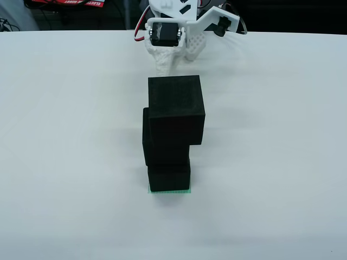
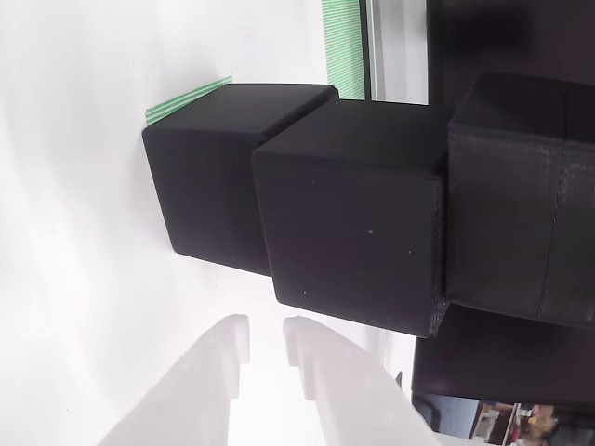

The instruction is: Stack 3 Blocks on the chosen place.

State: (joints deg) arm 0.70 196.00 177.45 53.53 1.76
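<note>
Item: three matte black cubes, stacked at frame centre on the white surface [image 1: 65,135].
- Bottom cube [image 1: 169,177] sits on the flat green striped square [image 1: 169,192].
- Middle cube [image 1: 165,142] is offset left.
- Top cube [image 1: 176,109] overhangs right.

White plastic claw [image 2: 265,344]: narrow gap, holding nothing, just beside the stack.

Risk: staggered edges; a brush from the claw would likely topple it.

The wrist view shows the finger tips; the overhead view shows the whole stack.
</note>
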